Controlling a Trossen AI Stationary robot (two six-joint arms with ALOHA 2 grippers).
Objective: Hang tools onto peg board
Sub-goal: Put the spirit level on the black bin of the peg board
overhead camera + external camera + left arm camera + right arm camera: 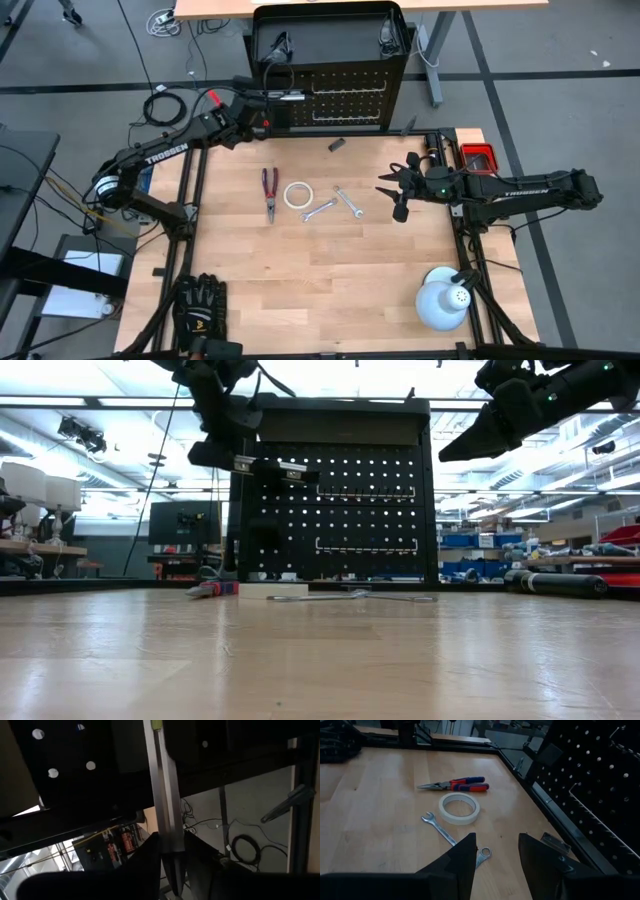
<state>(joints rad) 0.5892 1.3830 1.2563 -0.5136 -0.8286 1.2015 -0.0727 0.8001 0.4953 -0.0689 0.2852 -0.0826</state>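
The slim level bar (165, 810) stood against the upper left face of the peg board (345, 95), pinched at one end between the fingers of the left gripper (268, 97), which was raised at the board's left edge. On the table (330, 270) in front of the board lay the red-handled pliers (269, 191), the white tape roll (297, 195) just beside them, and two silver wrenches (334, 204) next to the roll. The right gripper (395, 189) hovered above the table to the right of the wrenches, its fingers spread and holding nothing. Black gloves (200, 305) lay at the near left corner, a white dome lamp (441, 300) at the near right
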